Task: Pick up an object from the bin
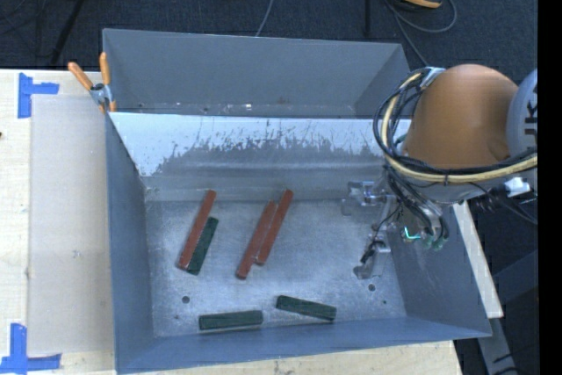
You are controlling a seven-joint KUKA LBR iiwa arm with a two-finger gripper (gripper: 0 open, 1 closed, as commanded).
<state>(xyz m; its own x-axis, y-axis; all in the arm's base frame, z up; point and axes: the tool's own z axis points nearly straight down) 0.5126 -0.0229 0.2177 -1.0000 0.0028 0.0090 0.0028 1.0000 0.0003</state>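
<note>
Tool (pixel 371 262) low by bin's (pixel 263 83) right wall, perhaps touching floor; width I cannot tell.

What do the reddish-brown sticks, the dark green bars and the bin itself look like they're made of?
The reddish-brown sticks look matte and evenly coloured with straight edges: painted wood or plastic, hard to say. The dark green bars are dull flat blocks, likely similar. The bin is grey sheet metal, its back slope scratched and scuffed.
</note>
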